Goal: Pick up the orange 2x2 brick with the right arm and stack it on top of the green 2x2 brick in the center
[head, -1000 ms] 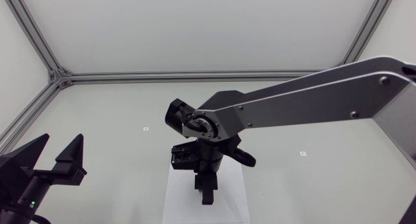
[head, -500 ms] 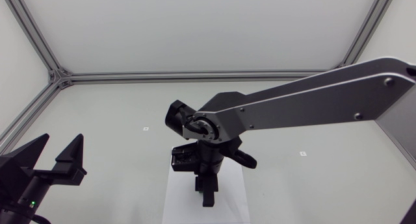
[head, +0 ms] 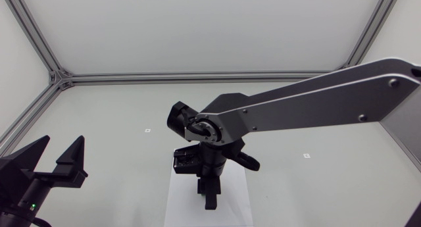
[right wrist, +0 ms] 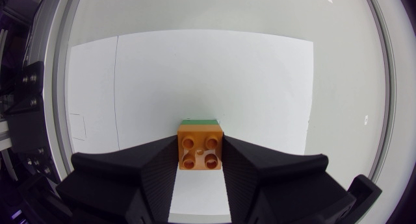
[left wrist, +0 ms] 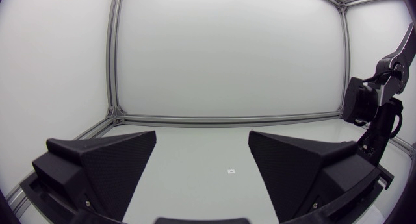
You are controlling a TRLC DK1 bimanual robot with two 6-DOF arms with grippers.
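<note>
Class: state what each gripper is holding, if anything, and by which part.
The right gripper holds the orange brick by its two opposite side walls, one finger on each, studs facing the camera. The left gripper is open and holds nothing.

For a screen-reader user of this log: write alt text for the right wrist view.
The right gripper holds the orange 2x2 brick between its two black fingers, studs facing the camera. A thin strip of the green 2x2 brick shows just beyond it, over a white sheet on the pale table.
</note>
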